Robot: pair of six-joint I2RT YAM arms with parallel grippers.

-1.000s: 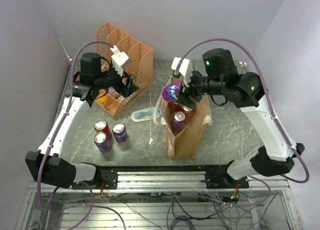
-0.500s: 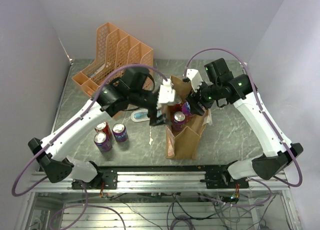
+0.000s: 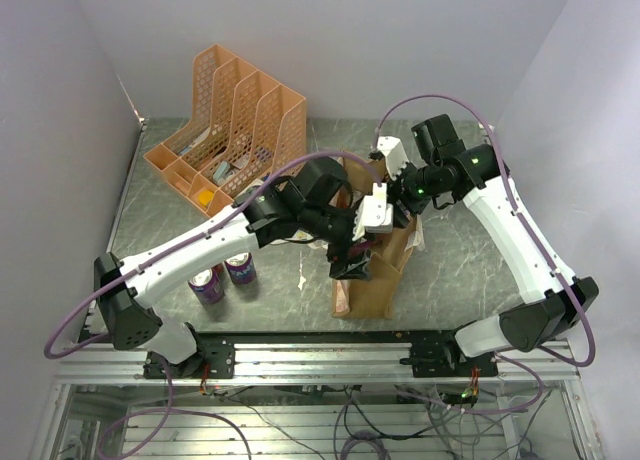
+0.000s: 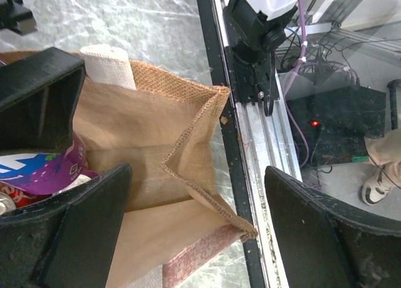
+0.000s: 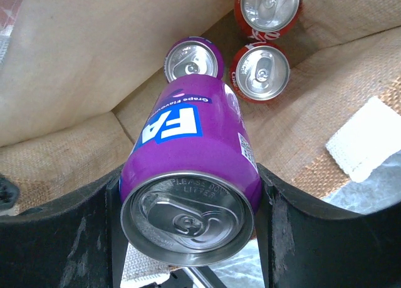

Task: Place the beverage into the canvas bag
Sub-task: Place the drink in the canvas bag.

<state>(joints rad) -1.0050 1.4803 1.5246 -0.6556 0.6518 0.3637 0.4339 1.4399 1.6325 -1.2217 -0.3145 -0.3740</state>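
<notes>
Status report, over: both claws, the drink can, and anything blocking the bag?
Right claw shut on purple grape can, over open canvas bag. Left claw open, straddling bag corner. Three cans already stand inside, below it.

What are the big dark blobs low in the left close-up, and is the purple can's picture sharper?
Left wrist view: fingers of the left gripper, near the lens, dark, barely detailed; canvas bag weave crisp. Right wrist view: purple can sharp, label readable, lid gleaming.
</notes>
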